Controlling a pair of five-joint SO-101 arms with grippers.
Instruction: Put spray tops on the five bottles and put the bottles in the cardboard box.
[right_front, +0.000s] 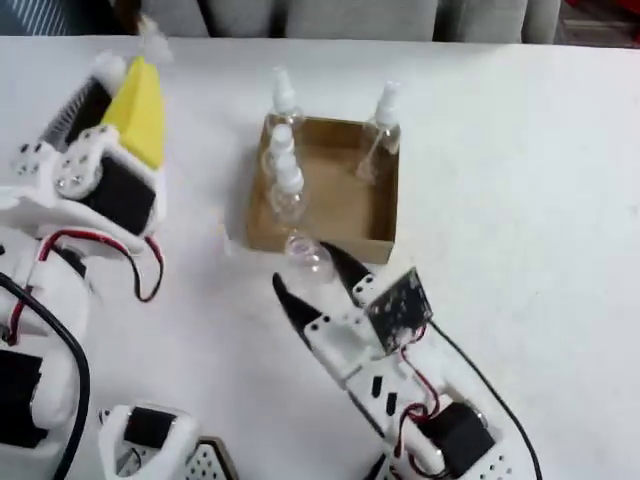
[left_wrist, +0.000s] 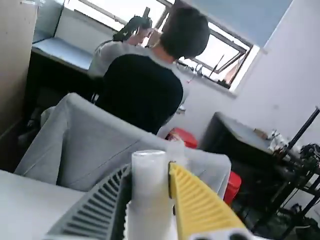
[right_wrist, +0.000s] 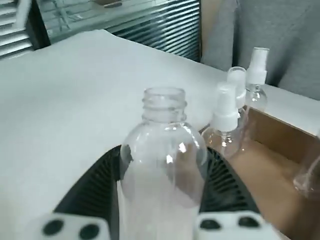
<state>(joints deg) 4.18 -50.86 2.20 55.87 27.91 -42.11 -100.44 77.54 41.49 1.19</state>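
Capping step: by my reading, the last of five bottles.
Open bottle (right_wrist: 162, 170): upright, clamped in the right gripper (right_front: 303, 266) jaws, just outside the cardboard box's (right_front: 388, 200) near wall.
Spray top (left_wrist: 148, 190): pinched in the left gripper (right_front: 120, 80) jaws, raised toward the tabletop's (right_front: 520, 150) far left corner.
Boxed: four capped bottles (right_front: 288, 190).
Advice: centre the top over the neck, then twist.

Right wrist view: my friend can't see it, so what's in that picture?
A clear bottle with no spray top sits gripped between the right gripper's two black fingers. Behind it, in the cardboard box on the white table, three bottles with white spray tops line one side.
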